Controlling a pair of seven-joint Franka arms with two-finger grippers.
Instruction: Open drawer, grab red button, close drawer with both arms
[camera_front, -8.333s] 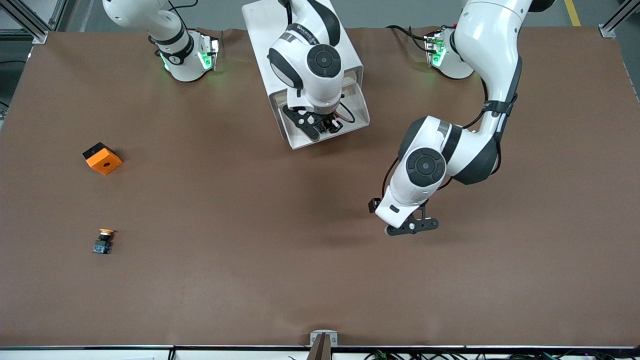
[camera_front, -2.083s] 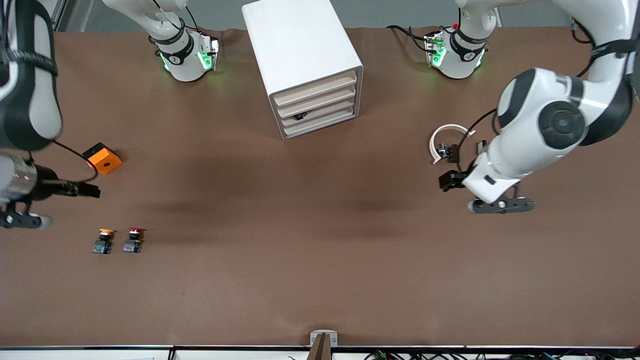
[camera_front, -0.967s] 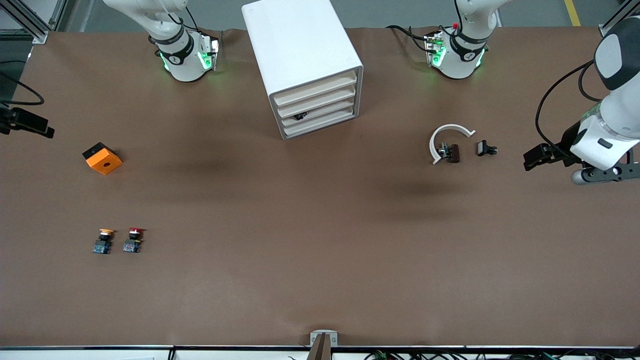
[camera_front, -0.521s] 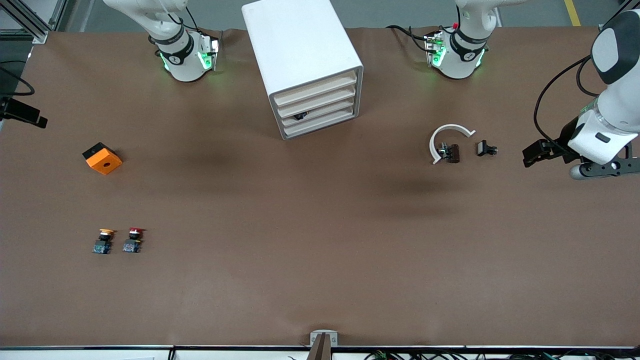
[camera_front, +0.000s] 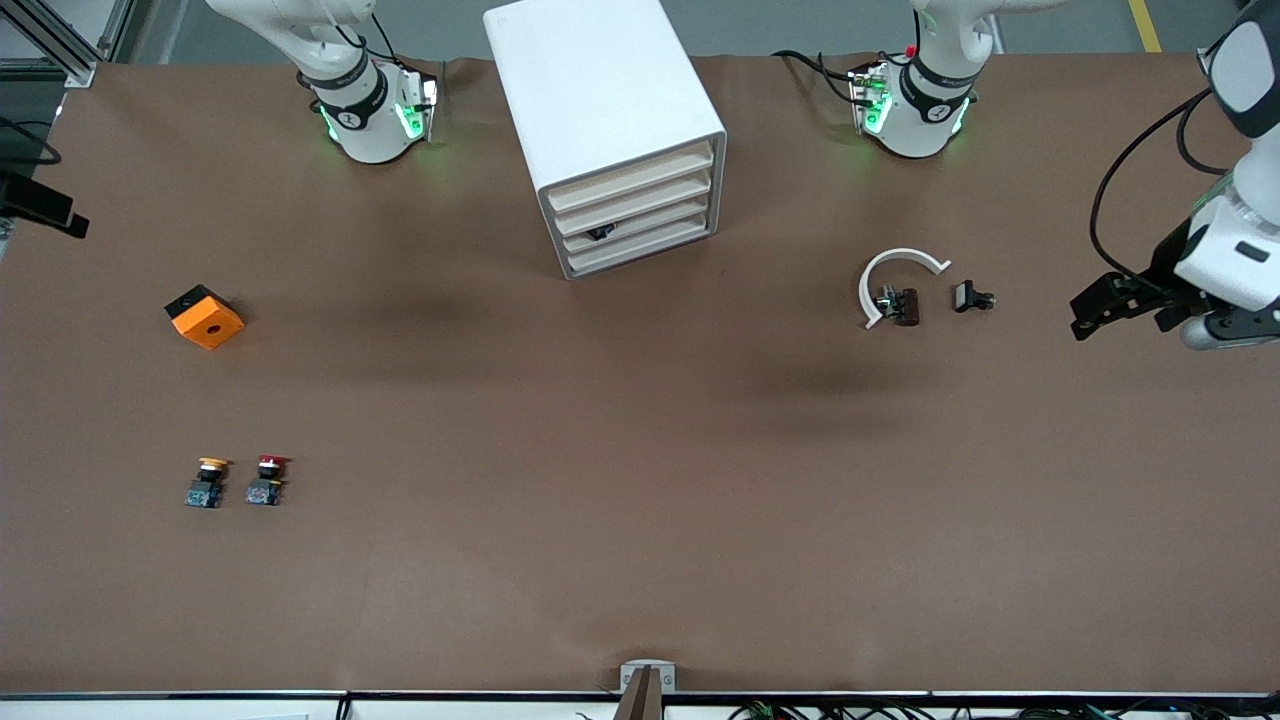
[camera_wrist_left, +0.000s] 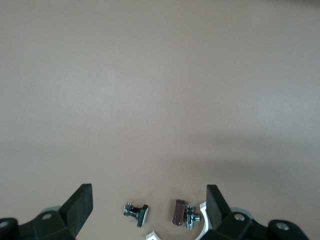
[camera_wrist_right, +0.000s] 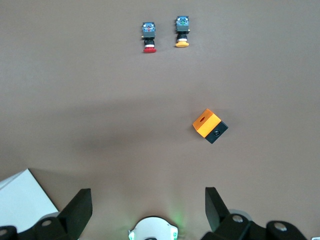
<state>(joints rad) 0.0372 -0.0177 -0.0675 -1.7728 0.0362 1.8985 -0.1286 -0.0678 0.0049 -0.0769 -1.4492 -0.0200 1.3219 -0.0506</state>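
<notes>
On the brown worktop (camera_front: 640, 450) the white cabinet (camera_front: 600, 110) sits at twelve o'clock in the front view, between the two arm bases, all four cream-fronted drawers pushed in; a small dark thing shows at the drawer (camera_front: 632, 226) third from the top. The red-capped button (camera_front: 267, 481) lies at about eight o'clock, just beside the yellow-capped button (camera_front: 207, 483), with the orange cube (camera_front: 205, 316) farther from the camera at nine o'clock. A white curved clamp (camera_front: 893, 280) with a small dark part (camera_front: 972, 297) beside it lies at two o'clock. The left pincer (camera_wrist_left: 149, 207) hangs over the worktop at three o'clock, fingers apart and empty. The right pincer (camera_wrist_right: 149, 206) is high up at the far left, fingers apart, holding nothing.
</notes>
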